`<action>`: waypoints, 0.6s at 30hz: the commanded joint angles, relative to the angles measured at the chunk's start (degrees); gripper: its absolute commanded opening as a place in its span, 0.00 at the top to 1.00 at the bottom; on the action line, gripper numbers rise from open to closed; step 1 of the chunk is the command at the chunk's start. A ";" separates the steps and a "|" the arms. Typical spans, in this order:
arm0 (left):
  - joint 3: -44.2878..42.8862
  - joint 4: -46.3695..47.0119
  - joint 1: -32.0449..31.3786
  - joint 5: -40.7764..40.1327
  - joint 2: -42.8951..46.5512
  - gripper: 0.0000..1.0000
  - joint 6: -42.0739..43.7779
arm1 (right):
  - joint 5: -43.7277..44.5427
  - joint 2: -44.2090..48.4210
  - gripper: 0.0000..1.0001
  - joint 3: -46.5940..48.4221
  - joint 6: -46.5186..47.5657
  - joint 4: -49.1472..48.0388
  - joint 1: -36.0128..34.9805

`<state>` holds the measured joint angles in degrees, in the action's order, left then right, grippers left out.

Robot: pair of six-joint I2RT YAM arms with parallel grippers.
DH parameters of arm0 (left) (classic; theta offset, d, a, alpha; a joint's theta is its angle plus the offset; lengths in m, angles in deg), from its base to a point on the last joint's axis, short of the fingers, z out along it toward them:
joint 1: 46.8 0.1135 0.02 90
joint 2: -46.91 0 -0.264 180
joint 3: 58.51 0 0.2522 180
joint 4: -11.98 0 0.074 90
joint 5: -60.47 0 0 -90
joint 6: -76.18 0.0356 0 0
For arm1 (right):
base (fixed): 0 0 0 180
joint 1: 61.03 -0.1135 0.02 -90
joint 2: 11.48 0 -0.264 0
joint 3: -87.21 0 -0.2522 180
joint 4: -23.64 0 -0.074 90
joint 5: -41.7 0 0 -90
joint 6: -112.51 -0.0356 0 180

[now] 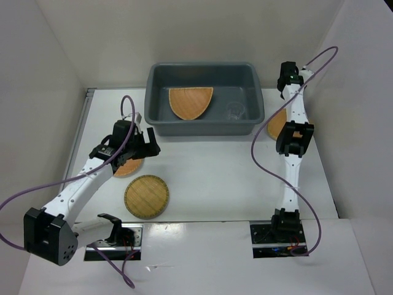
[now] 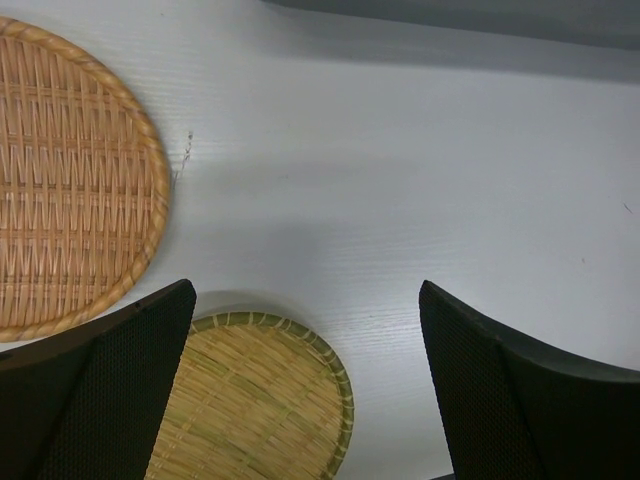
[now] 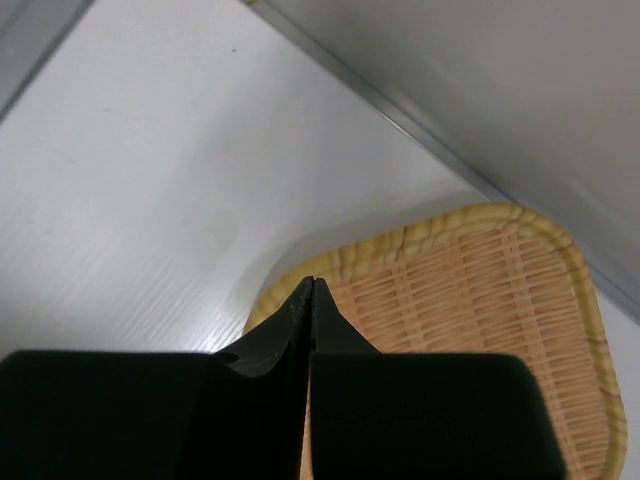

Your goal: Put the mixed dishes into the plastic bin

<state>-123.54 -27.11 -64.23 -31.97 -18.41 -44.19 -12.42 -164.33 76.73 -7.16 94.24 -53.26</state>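
Right gripper [image 3: 311,283] pressed together at woven rounded-square tray [image 3: 470,330]; left gripper [image 2: 305,295] spread above round wicker tray [image 2: 262,400].

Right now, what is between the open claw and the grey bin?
Just bare white table, from the left claw to the bin; the left wrist view shows it.

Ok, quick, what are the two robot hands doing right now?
Left gripper: open, holding nothing.
Right gripper: closed, at the rim of the rounded square tan wicker tray; grip cannot be told.
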 commanded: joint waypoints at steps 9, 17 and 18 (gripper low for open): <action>0.20 2.91 0.20 2.44 2.83 0.01 -0.30 | 8.68 -10.97 1.00 5.87 2.60 4.51 0.32; 0.20 2.91 0.20 2.44 2.30 0.01 -0.30 | 10.00 -8.87 1.00 0.26 1.28 7.15 0.32; 0.20 2.91 0.20 2.44 2.30 0.01 -0.30 | 10.00 -8.25 1.00 -0.71 1.28 7.15 0.32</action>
<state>-122.99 -26.17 -64.23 -30.39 -16.66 -44.19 -2.52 -173.34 79.47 -4.82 96.49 -53.28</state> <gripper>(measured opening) 0.992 0.001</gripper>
